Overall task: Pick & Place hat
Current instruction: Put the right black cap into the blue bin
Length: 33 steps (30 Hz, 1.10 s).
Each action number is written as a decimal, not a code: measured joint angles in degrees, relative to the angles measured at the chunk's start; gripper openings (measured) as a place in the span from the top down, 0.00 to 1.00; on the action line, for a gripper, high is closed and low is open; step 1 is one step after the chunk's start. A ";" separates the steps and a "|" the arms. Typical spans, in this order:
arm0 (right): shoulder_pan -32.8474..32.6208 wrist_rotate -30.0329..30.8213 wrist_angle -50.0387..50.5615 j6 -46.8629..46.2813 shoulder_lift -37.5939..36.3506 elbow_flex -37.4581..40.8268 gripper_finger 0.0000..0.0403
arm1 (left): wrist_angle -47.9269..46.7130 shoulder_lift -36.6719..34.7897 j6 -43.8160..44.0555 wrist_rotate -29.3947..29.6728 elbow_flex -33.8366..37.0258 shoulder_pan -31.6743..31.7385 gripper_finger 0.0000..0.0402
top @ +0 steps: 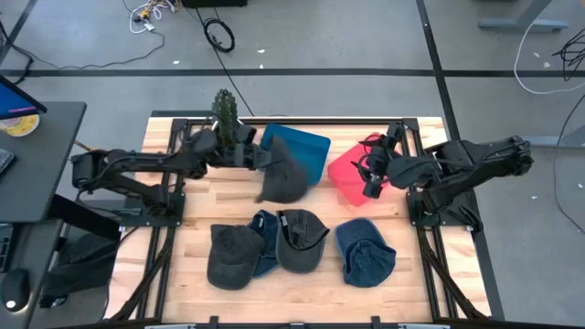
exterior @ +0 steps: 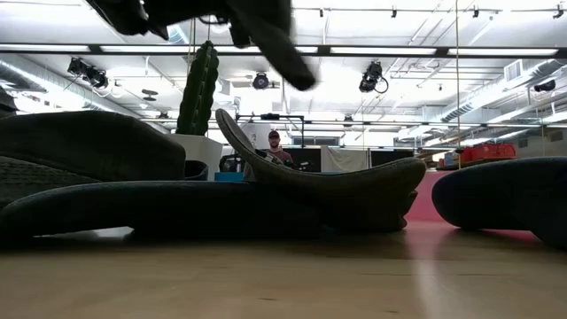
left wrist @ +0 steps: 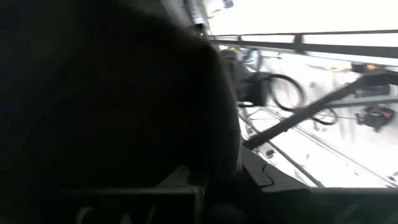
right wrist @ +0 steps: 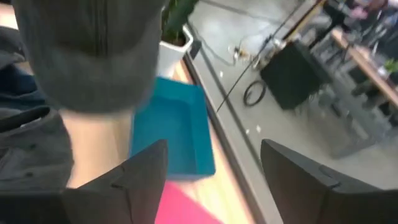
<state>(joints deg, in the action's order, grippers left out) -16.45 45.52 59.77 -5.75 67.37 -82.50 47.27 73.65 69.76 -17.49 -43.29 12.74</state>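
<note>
The left gripper (top: 254, 155) is raised above the table (top: 430, 265) with its fingers clamped on a dark grey hat (top: 281, 176). The hat hangs from the fingertips and drapes just beyond them, over the near edge of the blue bin (top: 306, 149). In the left wrist view the grey hat (left wrist: 118, 93) fills the space directly ahead of the fingers and hides them. A potted cactus (top: 225, 111) stands just behind the left gripper.

On the table, nearer the front edge than both sets of fingers, four hats lie in a row: a grey hat (top: 228, 256) overlapping a blue one, a dark grey hat with its inside facing up (top: 300, 239), and a blue hat (top: 366, 252).

The right gripper (top: 373, 172) is positioned over the red bin (top: 347, 178), well apart from the held hat. Its fingers (right wrist: 134, 171) stand apart with nothing between them. In the right wrist view, the blue bin (right wrist: 177, 134) lies ahead of the open fingertips, and the held grey hat (right wrist: 93, 50) hangs in front of it.
</note>
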 joint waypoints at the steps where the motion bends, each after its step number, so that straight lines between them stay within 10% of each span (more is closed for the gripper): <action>1: 0.00 -0.07 1.01 -1.51 0.00 0.00 0.37 | 0.08 0.93 -0.30 0.27 0.00 0.15 0.91; 11: 0.02 -4.84 8.75 -13.51 0.00 0.02 0.46 | -2.91 8.43 -11.55 0.34 -6.59 1.31 0.91; 21: 0.02 -5.19 8.57 -13.51 0.00 0.02 0.53 | -30.61 13.73 -25.77 -2.85 -25.11 1.31 0.91; 33: -0.02 -6.12 8.61 -13.88 0.00 0.02 0.57 | -32.20 14.88 -26.95 -3.31 -28.81 1.31 0.91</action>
<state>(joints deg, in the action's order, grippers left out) -16.47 39.40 68.38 -19.64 67.37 -82.48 15.07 88.53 42.81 -20.80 -72.10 14.04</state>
